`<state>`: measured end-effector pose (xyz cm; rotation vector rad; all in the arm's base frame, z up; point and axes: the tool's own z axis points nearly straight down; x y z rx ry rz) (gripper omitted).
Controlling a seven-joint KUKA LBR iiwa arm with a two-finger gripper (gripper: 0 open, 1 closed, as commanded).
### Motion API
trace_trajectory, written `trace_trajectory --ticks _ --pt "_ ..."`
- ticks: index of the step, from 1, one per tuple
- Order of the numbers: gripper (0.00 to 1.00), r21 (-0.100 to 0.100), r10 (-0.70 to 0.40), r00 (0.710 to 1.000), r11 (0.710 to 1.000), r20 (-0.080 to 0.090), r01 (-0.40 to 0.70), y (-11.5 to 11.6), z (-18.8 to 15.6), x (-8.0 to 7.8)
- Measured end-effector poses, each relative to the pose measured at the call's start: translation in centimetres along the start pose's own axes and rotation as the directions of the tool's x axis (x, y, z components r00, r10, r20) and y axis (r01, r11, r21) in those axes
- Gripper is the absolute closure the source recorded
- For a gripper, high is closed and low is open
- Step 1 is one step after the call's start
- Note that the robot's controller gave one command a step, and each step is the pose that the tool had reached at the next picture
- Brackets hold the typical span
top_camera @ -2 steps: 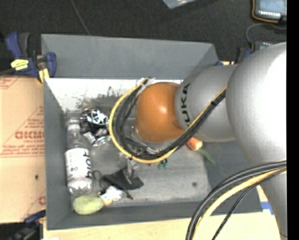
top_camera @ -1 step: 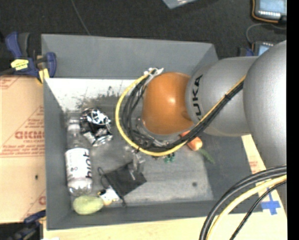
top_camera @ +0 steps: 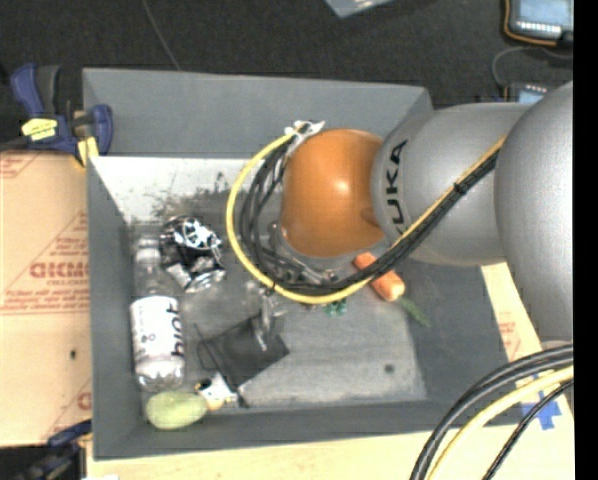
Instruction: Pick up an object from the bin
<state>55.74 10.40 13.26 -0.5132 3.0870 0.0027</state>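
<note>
This looks like a robotics lab or test cell rather than a home or shop. A big grey industrial arm [top_camera: 469, 188] lettered KUKA [top_camera: 392, 193] reaches over a grey metal bin [top_camera: 249, 96] of odd small items, a yellow cable [top_camera: 231, 218] looped round its wrist. Thin wires [top_camera: 157, 30] trail loose over the dark floor [top_camera: 249, 18], and a handheld unit with a lit screen [top_camera: 539, 13] lies beyond the bin.

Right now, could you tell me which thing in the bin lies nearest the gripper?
The flat black piece beneath the gripper, mid-bin; the labelled bottle, the black-and-white wad and the orange piece all lie farther off.
</note>
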Motion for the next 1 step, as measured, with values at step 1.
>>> trace_trajectory --ticks 1 --pt "1.00 0.001 0.016 1.000 1.000 -0.002 -0.016 0.54 -9.61 -0.03"
